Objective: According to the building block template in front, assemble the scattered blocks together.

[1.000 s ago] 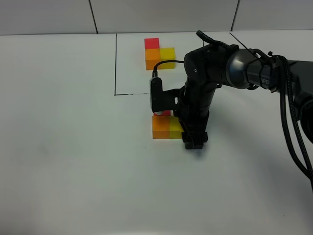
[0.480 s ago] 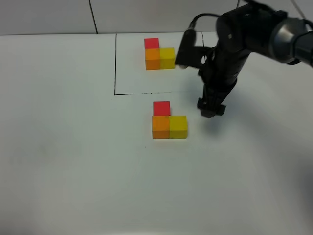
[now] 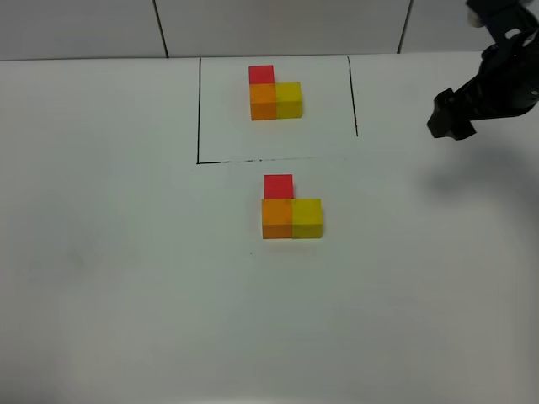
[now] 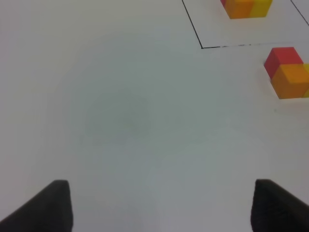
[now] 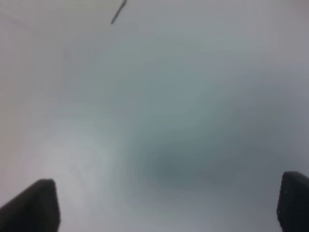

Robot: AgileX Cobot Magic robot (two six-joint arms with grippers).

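The building block template [image 3: 273, 93] is an L of red, orange and yellow cubes inside black drawn lines at the back of the table; the left wrist view catches its edge [image 4: 245, 7]. In front of the frame the scattered blocks stand joined in the same L: red block [image 3: 278, 185] behind, orange block [image 3: 277, 219] and yellow block [image 3: 307, 218] side by side. The red block [image 4: 285, 57] and orange block [image 4: 292, 81] also show in the left wrist view. My right gripper [image 3: 452, 117] hangs open and empty at the far right. My left gripper [image 4: 159, 205] is open over bare table.
A white table [image 3: 126, 252] carries everything. The black drawn lines [image 3: 199, 109] frame the template on three sides. A grey tiled wall [image 3: 84, 25] runs along the back edge.
My right gripper has let go of the yellow block, opened, and swung up and away to the far right. The three blocks stay joined in place.
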